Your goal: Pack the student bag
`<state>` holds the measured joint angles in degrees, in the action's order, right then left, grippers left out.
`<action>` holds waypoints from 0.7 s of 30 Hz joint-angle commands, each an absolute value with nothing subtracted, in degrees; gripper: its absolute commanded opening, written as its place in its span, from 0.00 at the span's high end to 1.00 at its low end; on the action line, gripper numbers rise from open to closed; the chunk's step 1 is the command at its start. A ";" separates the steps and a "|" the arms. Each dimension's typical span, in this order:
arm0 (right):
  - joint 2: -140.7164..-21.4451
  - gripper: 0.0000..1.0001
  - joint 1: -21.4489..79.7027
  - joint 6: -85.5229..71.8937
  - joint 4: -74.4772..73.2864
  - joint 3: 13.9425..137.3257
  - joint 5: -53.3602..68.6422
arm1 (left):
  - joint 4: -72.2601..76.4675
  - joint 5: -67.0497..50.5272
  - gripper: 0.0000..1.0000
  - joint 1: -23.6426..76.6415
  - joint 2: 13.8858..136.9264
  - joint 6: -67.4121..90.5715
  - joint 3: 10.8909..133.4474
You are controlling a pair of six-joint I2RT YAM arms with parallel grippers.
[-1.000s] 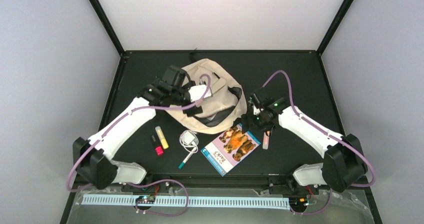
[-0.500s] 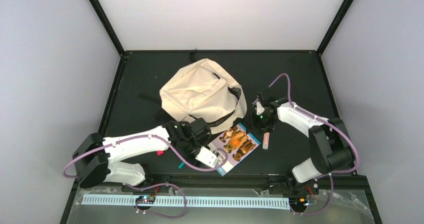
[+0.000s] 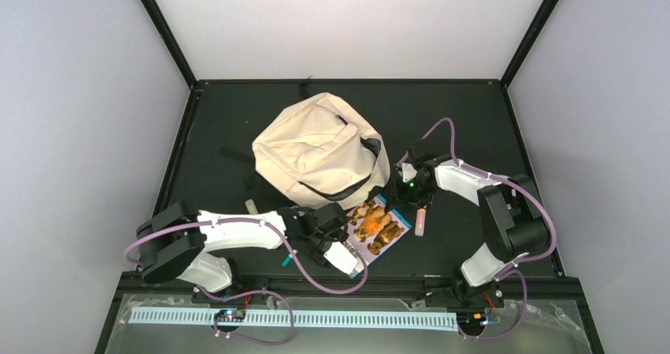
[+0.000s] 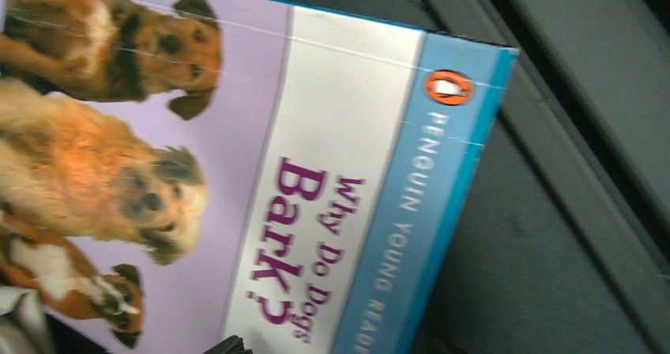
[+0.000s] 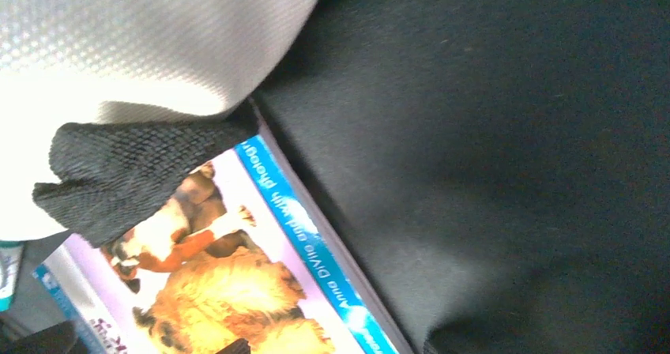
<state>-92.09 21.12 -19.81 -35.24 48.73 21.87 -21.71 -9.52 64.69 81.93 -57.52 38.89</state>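
The student bag is a cream fabric backpack lying at the middle back of the table; its fabric and a black strap end fill the upper left of the right wrist view. A dog picture book lies in front of the bag. It fills the left wrist view and shows in the right wrist view. My left gripper hangs low over the book's near corner, jaws apart, empty. My right gripper is open and empty over the book's far corner, beside the bag.
A pink stick lies right of the book. A pale yellow marker end and a teal pen show beside my left arm. The raised black table rim runs close past the book's near corner.
My left arm has swung from the bag down to the table front and now sits over the book's near corner, covering the small items. My right arm has lowered its gripper by the book's far corner.
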 commanded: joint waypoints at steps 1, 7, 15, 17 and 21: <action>-93.48 0.42 21.18 -19.23 -31.41 45.59 29.79 | -13.66 -2.55 0.42 65.10 84.12 -60.25 35.38; -91.70 0.45 21.18 -21.03 -26.55 42.20 40.76 | -10.69 -3.93 0.44 65.04 83.65 -60.84 33.18; -85.86 0.49 21.36 -25.13 -21.44 37.73 52.34 | -9.06 -3.10 0.45 64.95 83.92 -60.82 32.61; -83.66 0.49 21.36 -25.61 -21.59 37.10 53.21 | -9.07 -3.06 0.44 64.87 83.32 -60.94 32.40; -80.33 0.51 21.45 -26.67 -21.82 36.06 54.29 | -9.16 -3.19 0.44 64.56 81.82 -61.64 31.88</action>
<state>-83.40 18.44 -20.99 -19.64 37.56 32.64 -14.50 -7.29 65.28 79.72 -59.02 34.68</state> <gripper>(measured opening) 0.502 0.557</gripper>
